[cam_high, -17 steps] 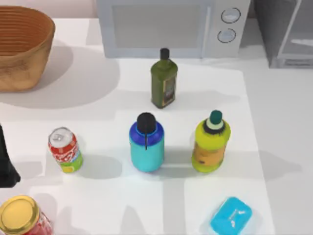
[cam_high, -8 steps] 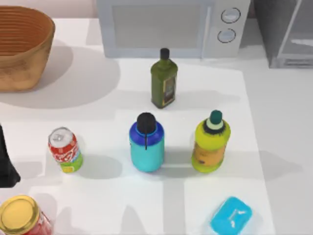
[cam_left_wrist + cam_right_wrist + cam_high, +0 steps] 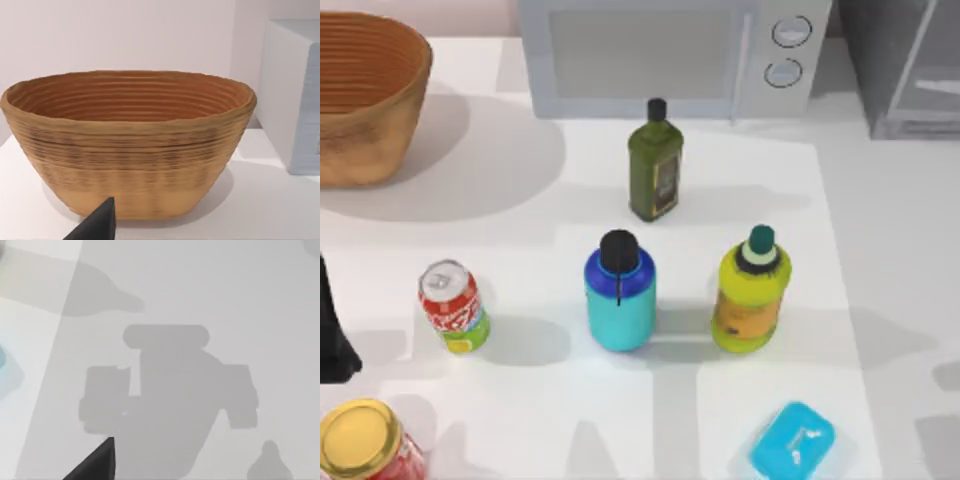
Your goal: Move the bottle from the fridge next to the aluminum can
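Note:
The cyan bottle with a blue shoulder and black cap stands upright on the table's middle. It is out on the open surface, well away from the grey fridge at the back right corner. The red and green aluminum can stands upright to the bottle's left, with a gap of about a can's width between them. My left arm is a dark shape at the left edge, beside the can, and its wrist view faces the basket. A dark tip of my right gripper hangs over bare table, above its own shadow.
A wicker basket sits at the back left and a white microwave at the back centre. A dark green oil bottle, a yellow-green bottle, a cyan box and a gold-lidded red jar stand around.
Faint new shadows have come in at the table's lower right edge. The bottle, the can and the left arm have not moved.

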